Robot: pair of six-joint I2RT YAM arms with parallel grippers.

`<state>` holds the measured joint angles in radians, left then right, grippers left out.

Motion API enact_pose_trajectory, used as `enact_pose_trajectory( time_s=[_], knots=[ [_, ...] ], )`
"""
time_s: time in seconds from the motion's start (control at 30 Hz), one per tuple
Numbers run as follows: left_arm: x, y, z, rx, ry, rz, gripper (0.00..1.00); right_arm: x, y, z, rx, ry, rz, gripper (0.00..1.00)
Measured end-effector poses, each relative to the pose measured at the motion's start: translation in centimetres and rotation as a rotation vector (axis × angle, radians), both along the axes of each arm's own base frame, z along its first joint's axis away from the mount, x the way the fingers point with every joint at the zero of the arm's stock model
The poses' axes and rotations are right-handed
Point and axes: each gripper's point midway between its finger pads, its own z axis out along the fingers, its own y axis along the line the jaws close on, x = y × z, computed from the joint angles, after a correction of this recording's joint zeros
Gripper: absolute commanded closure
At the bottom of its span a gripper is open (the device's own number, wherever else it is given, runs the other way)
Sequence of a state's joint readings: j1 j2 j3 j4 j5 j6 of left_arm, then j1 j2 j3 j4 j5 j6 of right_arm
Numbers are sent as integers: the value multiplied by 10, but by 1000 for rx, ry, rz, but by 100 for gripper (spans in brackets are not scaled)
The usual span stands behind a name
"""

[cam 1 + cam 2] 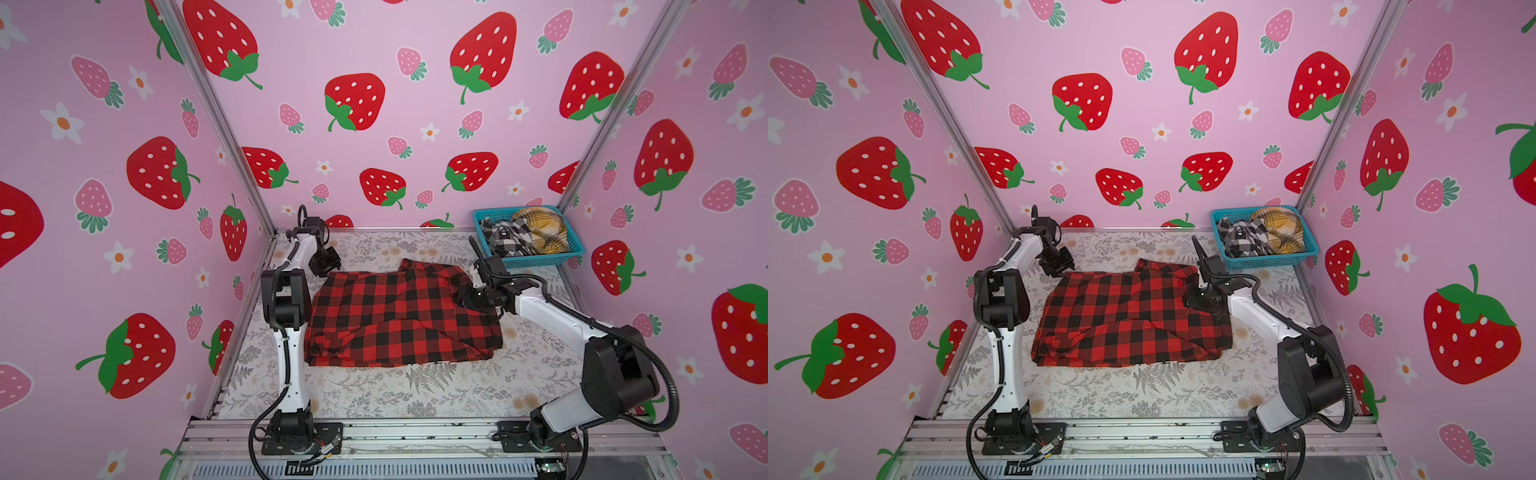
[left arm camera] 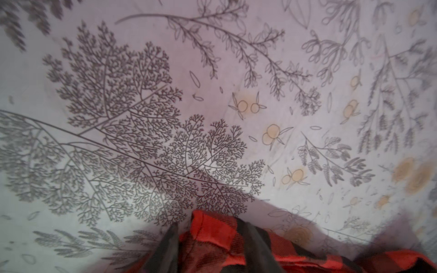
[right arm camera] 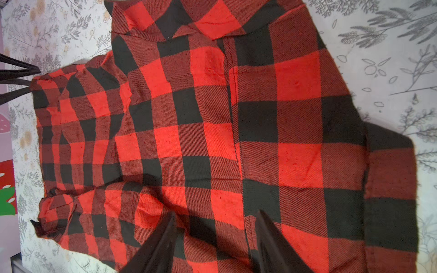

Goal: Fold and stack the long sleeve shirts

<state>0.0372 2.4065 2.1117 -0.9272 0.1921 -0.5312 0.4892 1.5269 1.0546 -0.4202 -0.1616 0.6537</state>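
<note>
Left jaws: at the far left corner of the red-and-black shirt (image 1: pixel 399 320); a hemmed corner of it stands between them, but I cannot tell whether it is clamped or only straddled.
Right jaws: parted over the shirt's right side, flat cloth beneath, nothing pinched.
Shirt's place: spread on the bench (image 1: pixel 415 395) between the two pairs of jaws, partly folded over.
Basket (image 1: pixel 577 249): beyond the right jaws, holding the black-and-white shirt (image 1: pixel 505 239) and the mustard shirt (image 1: pixel 540 232).
</note>
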Motion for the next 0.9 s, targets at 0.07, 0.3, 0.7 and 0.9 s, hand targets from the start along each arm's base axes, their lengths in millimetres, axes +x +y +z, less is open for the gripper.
enact_pose_trajectory(
  time_s=[0.07, 0.3, 0.7, 0.9],
  knots=[
    [0, -2, -5, -12, 2, 2, 79, 0, -1, 2, 3, -5, -3, 44],
    [-21, -7, -6, -41, 21, 15, 100, 20, -8, 12, 2, -25, -38, 41],
    [-91, -13, 85, -40, -137, 29, 100, 146, -24, 0, -87, -90, -98, 36],
    [-126, -15, 51, -49, -30, 29, 100, 178, -26, -51, -156, -41, -63, 35]
  ],
)
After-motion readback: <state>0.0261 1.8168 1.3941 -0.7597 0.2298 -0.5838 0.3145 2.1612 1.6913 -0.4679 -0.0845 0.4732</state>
